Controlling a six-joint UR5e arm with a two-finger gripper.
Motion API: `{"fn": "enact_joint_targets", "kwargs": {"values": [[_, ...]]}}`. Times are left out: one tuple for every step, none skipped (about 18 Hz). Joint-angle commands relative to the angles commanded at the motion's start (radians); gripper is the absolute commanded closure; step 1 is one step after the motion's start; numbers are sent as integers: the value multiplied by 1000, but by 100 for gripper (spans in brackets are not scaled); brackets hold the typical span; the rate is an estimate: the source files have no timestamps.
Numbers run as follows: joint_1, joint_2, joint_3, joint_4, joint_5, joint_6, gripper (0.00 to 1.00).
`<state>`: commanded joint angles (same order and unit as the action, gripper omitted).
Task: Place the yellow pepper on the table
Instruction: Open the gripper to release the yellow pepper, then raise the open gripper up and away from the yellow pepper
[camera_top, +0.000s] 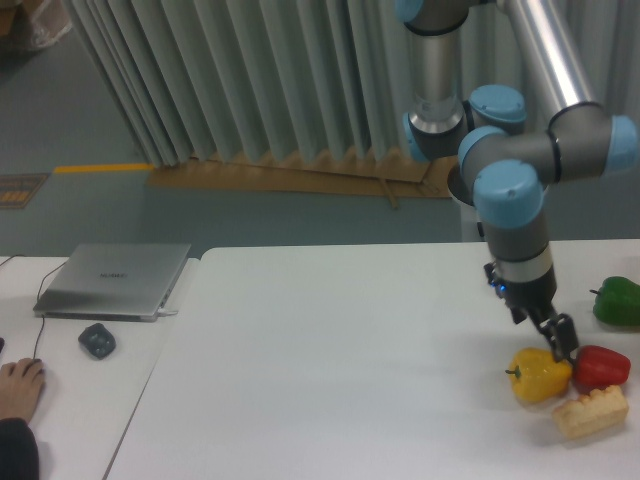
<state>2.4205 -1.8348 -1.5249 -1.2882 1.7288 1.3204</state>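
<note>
The yellow pepper (538, 377) rests on the white table (330, 360) near its right front, its dark stem pointing left. My gripper (562, 342) hangs just above the pepper's upper right side, tilted. Its fingers are off the pepper and hold nothing. The gap between them is seen nearly edge-on and looks open.
A red pepper (600, 367) lies right beside the yellow one, with a pale bread-like block (590, 411) in front of them. A green pepper (617, 301) sits at the right edge. On the left desk are a grey laptop (115, 280), a dark mouse (96, 340) and a person's hand (20, 385).
</note>
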Motion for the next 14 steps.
{"fn": "enact_joint_targets", "kwargs": {"values": [[14, 11, 12, -31, 2, 35, 0], [28, 21, 18, -51, 2, 72, 0], [35, 28, 25, -63, -3, 107, 0], [40, 37, 28, -74, -5, 140, 0], [52, 46, 28, -77, -5, 175, 0], [63, 57, 26, -80, -15, 221, 0], [68, 68, 28, -92, -30, 236, 0], [71, 77, 29, -106, -40, 238, 0], [72, 87, 37, -127, -55, 238, 0], [74, 94, 49, -166, -75, 237, 0], [75, 97, 66, -210, -95, 232, 0], [77, 97, 81, -239, -104, 231, 0], [74, 97, 86, -259, -116, 230, 0], [71, 97, 88, -270, -135, 227, 0]]}}
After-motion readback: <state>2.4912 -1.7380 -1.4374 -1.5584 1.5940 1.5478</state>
